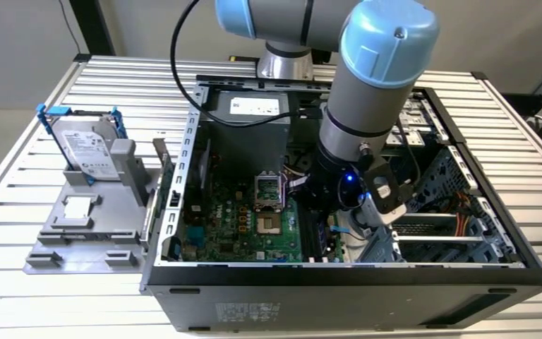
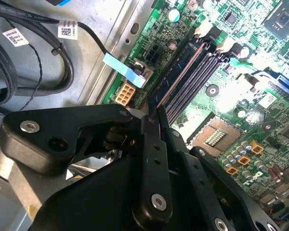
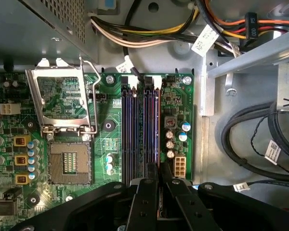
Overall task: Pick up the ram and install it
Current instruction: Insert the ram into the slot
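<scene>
Where the claw [image 3: 158, 185] clamps the ram [image 3: 157, 130] edge-on over the motherboard [image 3: 62, 139] slots (chips hidden), seating stays unclear.

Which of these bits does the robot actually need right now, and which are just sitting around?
Needed: the ram, gripped edge-on in the hand; the memory slots by it on the motherboard.
Just sitting around: the hard drive on its grey stand; the cables; the open processor socket.
</scene>
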